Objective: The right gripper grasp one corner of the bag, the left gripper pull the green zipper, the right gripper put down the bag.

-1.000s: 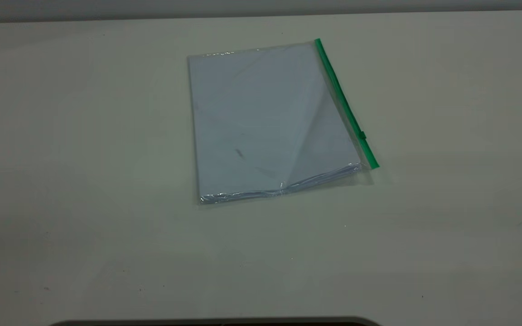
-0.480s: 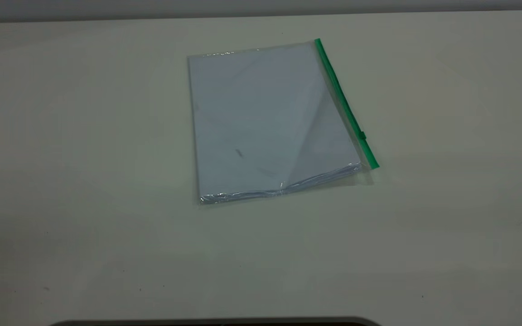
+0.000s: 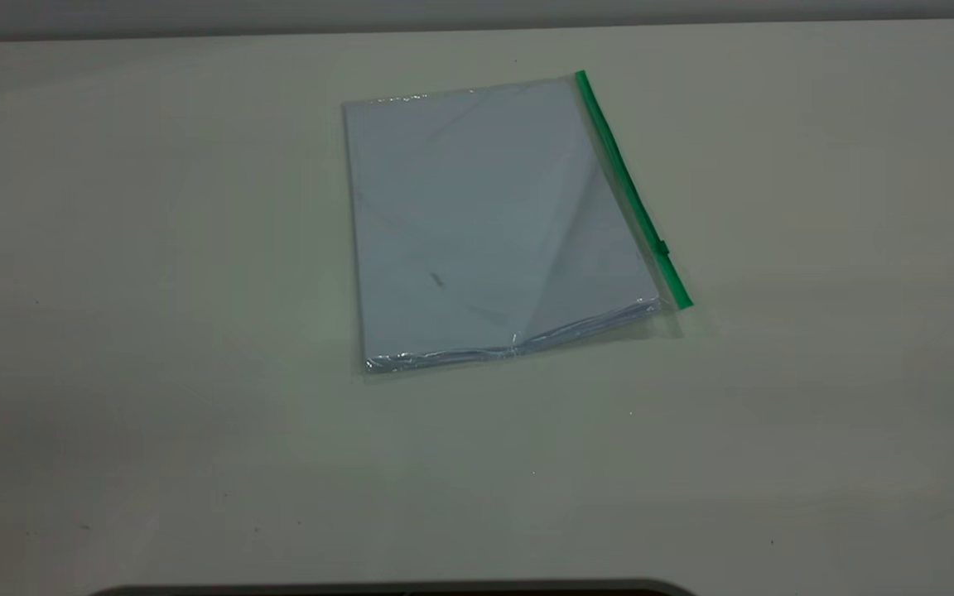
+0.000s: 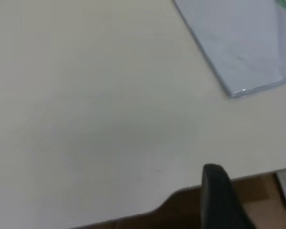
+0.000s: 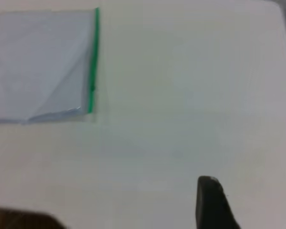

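Lying flat on the table (image 3: 154,331), the bag (image 3: 485,223) carries its green zipper (image 3: 630,190) along one edge; both grippers stand well apart from it, fingers partly open.

Clear bag (image 3: 477,223) over white sheets, bright green zipper (image 3: 628,186), cream table (image 3: 154,331)

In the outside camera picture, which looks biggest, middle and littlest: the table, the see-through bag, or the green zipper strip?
1. Pale cream table.
2. Flat clear plastic bag holding white sheets.
3. Thin bright green zipper strip along the bag's edge.
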Robot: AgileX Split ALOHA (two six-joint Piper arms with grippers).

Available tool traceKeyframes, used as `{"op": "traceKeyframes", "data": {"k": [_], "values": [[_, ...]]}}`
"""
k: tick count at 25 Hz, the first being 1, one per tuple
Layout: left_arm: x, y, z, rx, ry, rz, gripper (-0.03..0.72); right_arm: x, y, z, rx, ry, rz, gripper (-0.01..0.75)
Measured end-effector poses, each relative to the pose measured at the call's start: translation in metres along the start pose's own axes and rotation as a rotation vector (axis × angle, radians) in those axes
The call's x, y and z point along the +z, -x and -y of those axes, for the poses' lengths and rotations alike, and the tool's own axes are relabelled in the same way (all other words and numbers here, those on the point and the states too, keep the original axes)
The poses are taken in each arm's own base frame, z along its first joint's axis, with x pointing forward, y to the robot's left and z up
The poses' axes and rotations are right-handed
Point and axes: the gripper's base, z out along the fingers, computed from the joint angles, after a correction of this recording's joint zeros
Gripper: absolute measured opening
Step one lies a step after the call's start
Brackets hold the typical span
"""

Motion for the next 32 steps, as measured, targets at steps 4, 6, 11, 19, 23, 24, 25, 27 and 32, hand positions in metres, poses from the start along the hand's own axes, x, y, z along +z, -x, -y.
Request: {"op": "traceKeyframes", "data": {"k": [4,6,11,19,23,24,25,27,32], "values": [[0.017,0.030,-0.003,-0.086,-0.020,-0.048,0.415,0.025,0.014,-0.003,-0.025,0.081,-0.174,0.415],[0.030,0.048,-0.005,-0.075,-0.040,-0.051,0.415,0.039,0.021,-0.005,-0.022,0.129,-0.258,0.415],[0.065,0.091,-0.009,-0.007,-0.096,-0.075,0.424,0.074,0.038,-0.011,0.042,0.246,-0.345,0.432],[0.123,0.133,-0.015,0.048,-0.189,-0.159,0.514,0.147,0.059,-0.013,0.121,0.355,-0.350,0.497],[0.146,0.149,-0.016,0.055,-0.239,-0.147,0.519,0.197,0.052,-0.013,0.244,0.388,-0.415,0.499],[0.151,0.152,-0.016,0.053,-0.242,-0.141,0.519,0.208,0.050,-0.014,0.279,0.399,-0.421,0.498],[0.154,0.156,-0.017,0.051,-0.246,-0.130,0.519,0.219,0.046,-0.014,0.315,0.411,-0.439,0.498],[0.160,0.161,-0.017,0.045,-0.250,-0.112,0.519,0.242,0.037,-0.016,0.380,0.433,-0.471,0.495],[0.169,0.163,-0.019,0.053,-0.252,-0.097,0.519,0.290,0.009,-0.018,0.528,0.475,-0.500,0.484]]}}
